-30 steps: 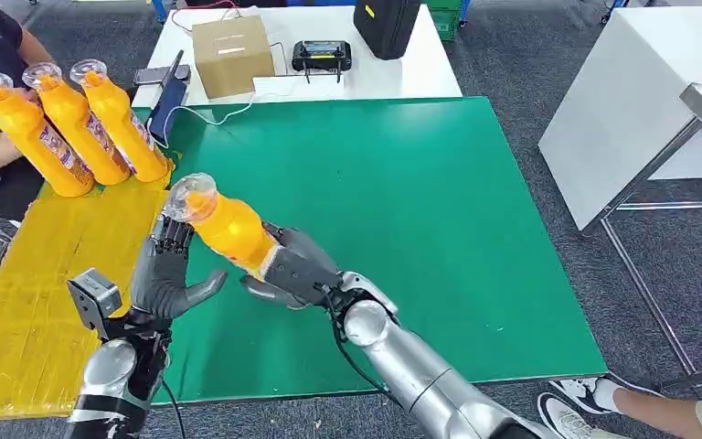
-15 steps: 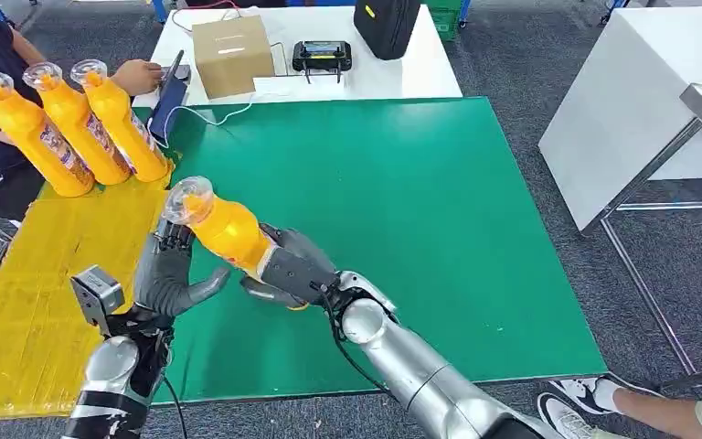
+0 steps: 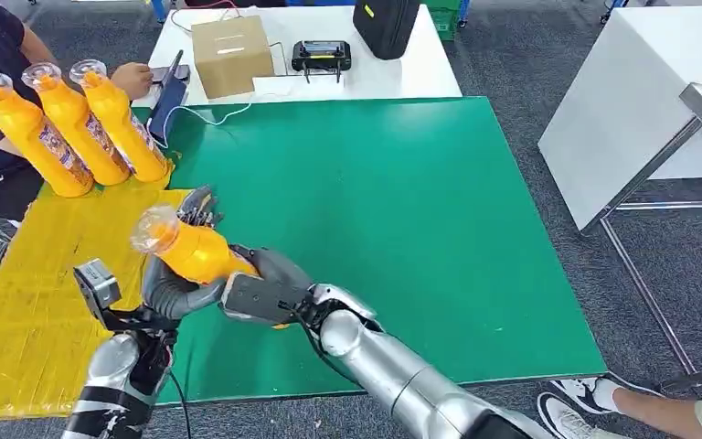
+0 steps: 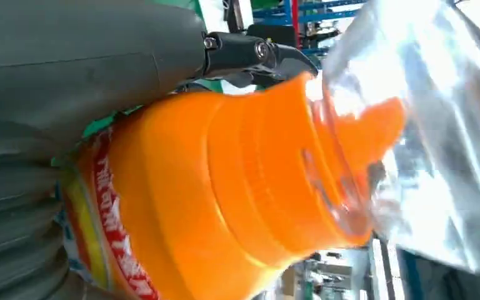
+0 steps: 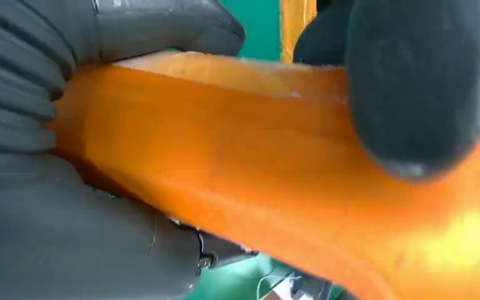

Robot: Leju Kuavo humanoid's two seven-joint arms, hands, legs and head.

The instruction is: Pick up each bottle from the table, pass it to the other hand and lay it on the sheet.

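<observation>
An orange bottle (image 3: pixel 192 254) with a clear cap hangs tilted over the edge between the green mat (image 3: pixel 375 210) and the yellow sheet (image 3: pixel 46 283). My right hand (image 3: pixel 260 291) grips its lower body. My left hand (image 3: pixel 178 288) lies against the bottle from behind, its fingers (image 3: pixel 203 206) spread past it and its thumb curling under. The left wrist view has the bottle (image 4: pixel 225 187) close against the left hand (image 4: pixel 69 75). In the right wrist view the right hand (image 5: pixel 69 219) wraps the bottle (image 5: pixel 256 187). Three more orange bottles (image 3: pixel 73 137) sit side by side at the sheet's far end.
A person sits at the far left, one hand (image 3: pixel 132 78) by a black device. A white table behind holds a cardboard box (image 3: pixel 231 55), a controller (image 3: pixel 322 55) and a black bag (image 3: pixel 386 23). A white table (image 3: pixel 631 101) stands at the right.
My right hand has carried the bottle left and nearer, into my left hand's palm. The left thumb now curls under it. The person's hand has reached the black device.
</observation>
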